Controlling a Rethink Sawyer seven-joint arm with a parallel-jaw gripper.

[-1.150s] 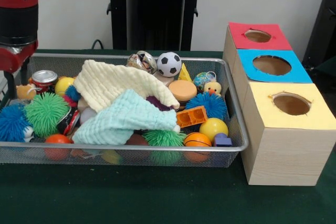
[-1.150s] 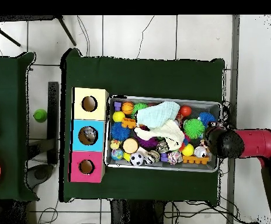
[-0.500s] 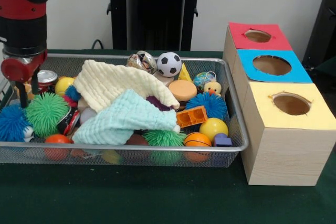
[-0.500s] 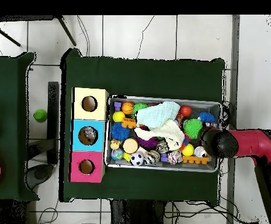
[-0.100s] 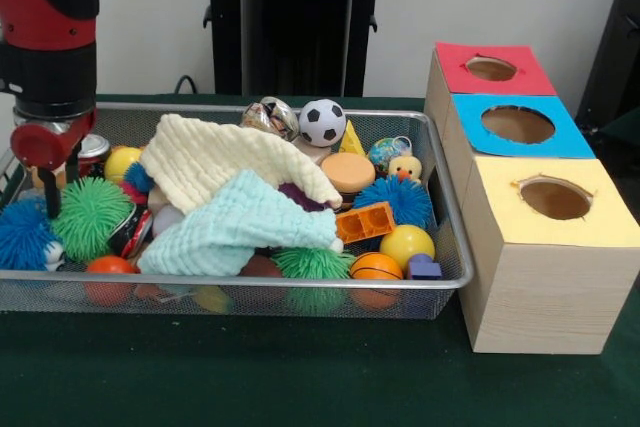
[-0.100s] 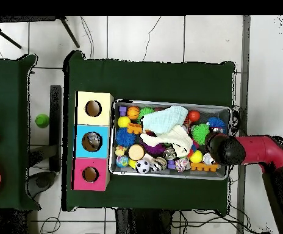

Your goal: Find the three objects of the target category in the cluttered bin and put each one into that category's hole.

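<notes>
Only overhead shows object [image 6: 91, 141] inside blue hole [image 6: 91, 141].

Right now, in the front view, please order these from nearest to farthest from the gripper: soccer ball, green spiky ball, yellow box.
1. Green spiky ball, right beside the gripper, bin's left end.
2. Soccer ball, at the bin's back.
3. Yellow box, outside the bin, right.

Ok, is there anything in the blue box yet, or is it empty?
Not empty. From overhead, a small greyish thing shows inside the hole of the blue box; what it is cannot be told. The front view shows only the inner wall.
</notes>
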